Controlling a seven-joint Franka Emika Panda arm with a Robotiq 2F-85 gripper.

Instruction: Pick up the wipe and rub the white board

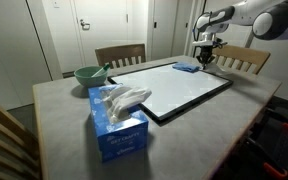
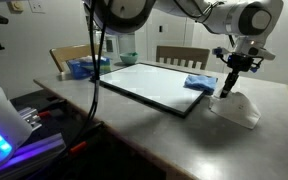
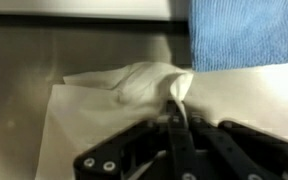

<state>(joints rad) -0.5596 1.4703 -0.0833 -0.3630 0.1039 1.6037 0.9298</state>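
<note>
The wipe is a crumpled white sheet on the grey table just off the white board's corner. Its top is drawn up into a peak. My gripper points straight down and is shut on that peak, while the wipe's lower part spreads on the tabletop. In the wrist view the pinched fold of the wipe rises between the black fingertips of my gripper. In an exterior view the gripper hangs beyond the far corner of the white board; the wipe is too small to make out there.
A folded blue cloth lies on the board's corner, close to the gripper. A blue tissue box and a green bowl stand at the board's other end. Wooden chairs line the table.
</note>
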